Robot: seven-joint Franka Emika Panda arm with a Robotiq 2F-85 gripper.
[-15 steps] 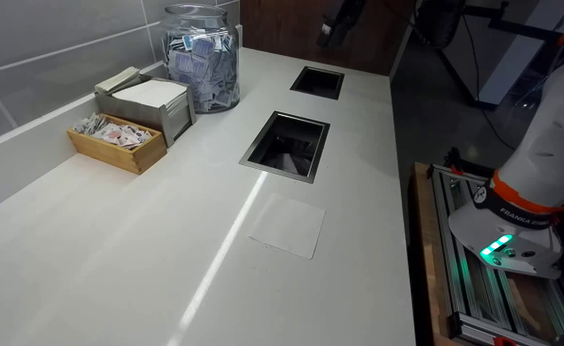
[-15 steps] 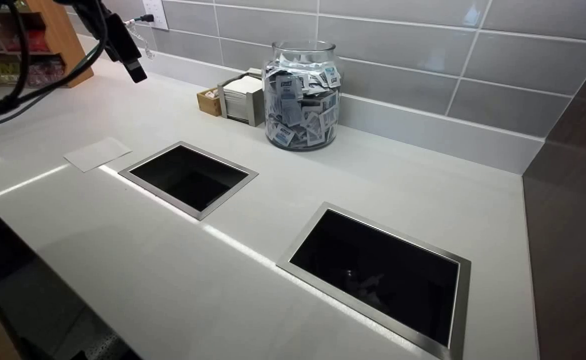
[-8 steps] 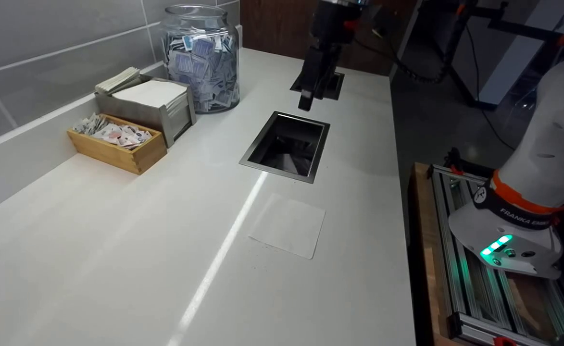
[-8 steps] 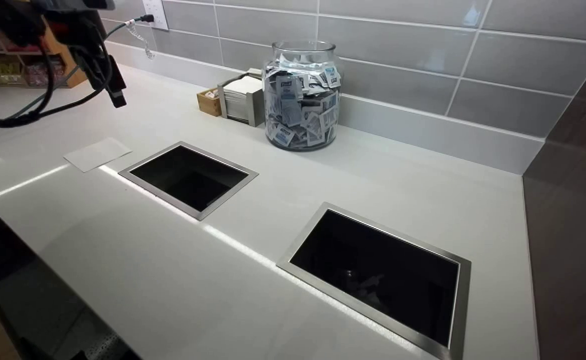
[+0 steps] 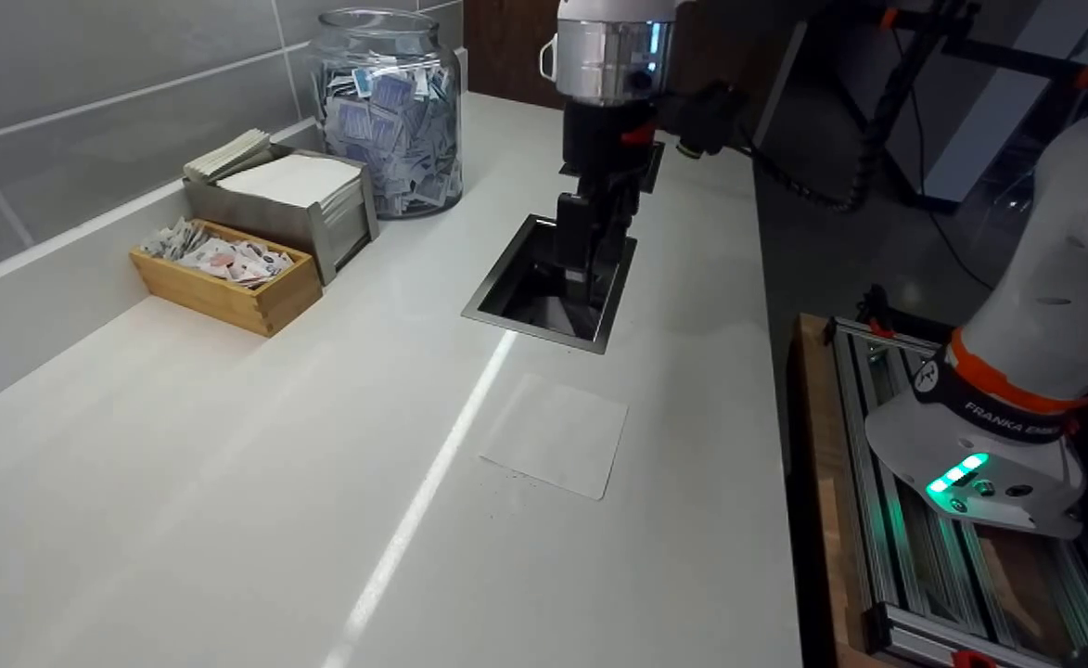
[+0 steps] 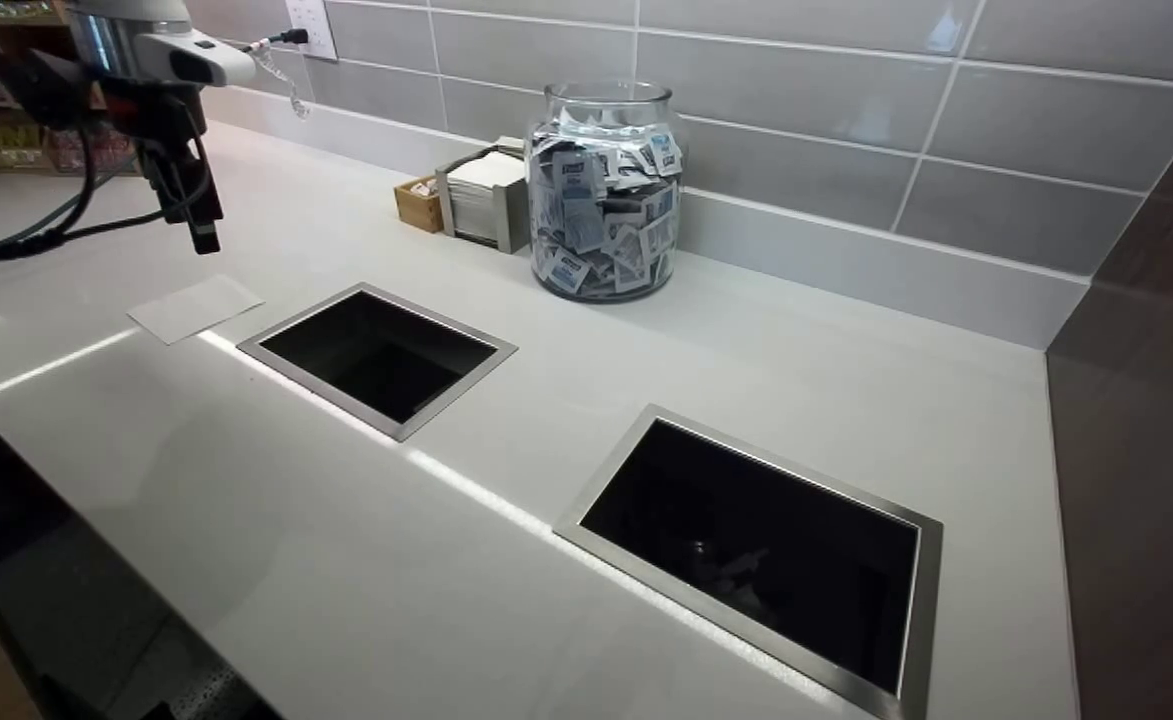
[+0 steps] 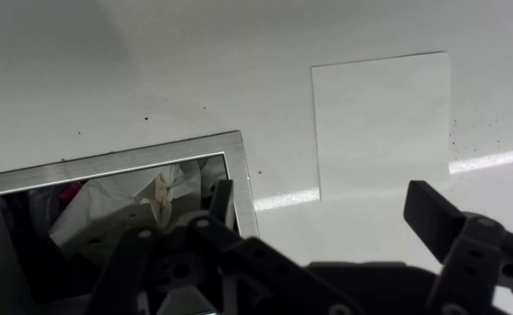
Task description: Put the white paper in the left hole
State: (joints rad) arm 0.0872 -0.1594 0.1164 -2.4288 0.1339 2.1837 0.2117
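The white paper (image 5: 557,434) lies flat on the counter beside a metal-rimmed hole (image 5: 532,330). The paper also shows in an exterior view (image 6: 196,308) and in the wrist view (image 7: 383,118). That hole's rim also shows in an exterior view (image 6: 321,387) and in the wrist view (image 7: 107,163), with crumpled paper inside. It is the left of two holes in that exterior view; the right hole (image 6: 726,614) is farther from the paper. My gripper (image 7: 320,203) is open and empty, above the counter near the paper. It also shows in both exterior views (image 5: 582,276) (image 6: 205,243).
A glass jar (image 5: 390,130) full of packets stands near the wall. A napkin holder (image 5: 270,218) and a wooden box (image 5: 228,297) of packets stand beside it. The counter's edge (image 5: 775,408) lies on the robot base's (image 5: 989,445) side. Small crumbs lie near the paper.
My gripper has come down from high up towards the counter and moved nearer the paper. The paper has not moved.
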